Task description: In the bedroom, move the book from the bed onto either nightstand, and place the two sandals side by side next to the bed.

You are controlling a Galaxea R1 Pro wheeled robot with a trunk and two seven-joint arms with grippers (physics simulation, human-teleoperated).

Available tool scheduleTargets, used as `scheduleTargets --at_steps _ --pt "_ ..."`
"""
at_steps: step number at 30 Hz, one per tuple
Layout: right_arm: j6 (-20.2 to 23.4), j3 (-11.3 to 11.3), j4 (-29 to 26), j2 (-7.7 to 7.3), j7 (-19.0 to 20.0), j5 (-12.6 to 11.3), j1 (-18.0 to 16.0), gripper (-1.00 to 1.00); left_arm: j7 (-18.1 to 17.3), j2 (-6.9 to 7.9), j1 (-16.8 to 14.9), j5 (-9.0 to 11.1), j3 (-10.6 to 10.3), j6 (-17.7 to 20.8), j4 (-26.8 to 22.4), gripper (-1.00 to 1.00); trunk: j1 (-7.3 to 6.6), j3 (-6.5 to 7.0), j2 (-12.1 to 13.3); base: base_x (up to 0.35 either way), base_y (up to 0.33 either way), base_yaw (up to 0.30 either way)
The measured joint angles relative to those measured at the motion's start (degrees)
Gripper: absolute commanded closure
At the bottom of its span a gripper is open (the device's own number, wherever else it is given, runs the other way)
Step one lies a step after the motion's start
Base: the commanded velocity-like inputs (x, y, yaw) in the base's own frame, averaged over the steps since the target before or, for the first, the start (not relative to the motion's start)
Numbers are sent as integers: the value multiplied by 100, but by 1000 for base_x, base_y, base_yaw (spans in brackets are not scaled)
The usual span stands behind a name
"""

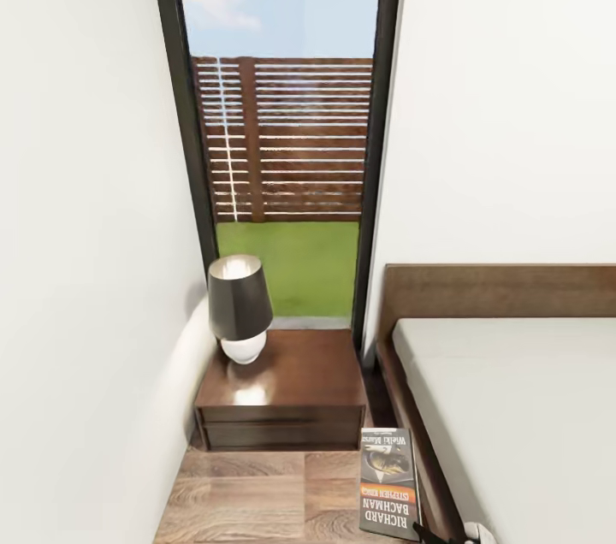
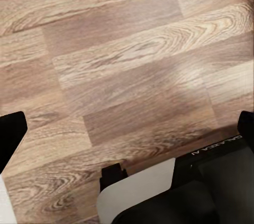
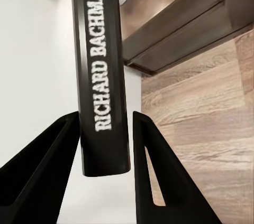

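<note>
You've got the book [image 3: 103, 71] in the right gripper [image 3: 106, 145]: jaws pinching it, one finger [image 3: 47, 171] on each flat side, spine w/ white "RICHARD BACHMAN" lettering facing the wrist cam. In the head view the book [image 1: 390, 482] hangs low, between the nightstand [image 1: 287, 394] and the bed [image 1: 505, 407], cover up, just off the nightstand's front right corner and not on its top. Nightstand sits in the corner by the tall window [image 1: 287, 142], glossy top carrying a lamp [image 1: 240, 304] w/ dark shade at its back left; rest of the top is bare. Left wrist cam looks down at the wood floor [image 2: 121, 65]; dark gripper parts at the frame edges, so can't tell the left jaws' state.
</note>
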Motion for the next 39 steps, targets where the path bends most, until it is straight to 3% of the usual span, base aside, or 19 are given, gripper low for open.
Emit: scheduleTargets --at_steps 39 --pt "1 -1 0 0 -1 0 1 100 0 0 0 1 0 0 0 -100 1 0 0 297 0 0"
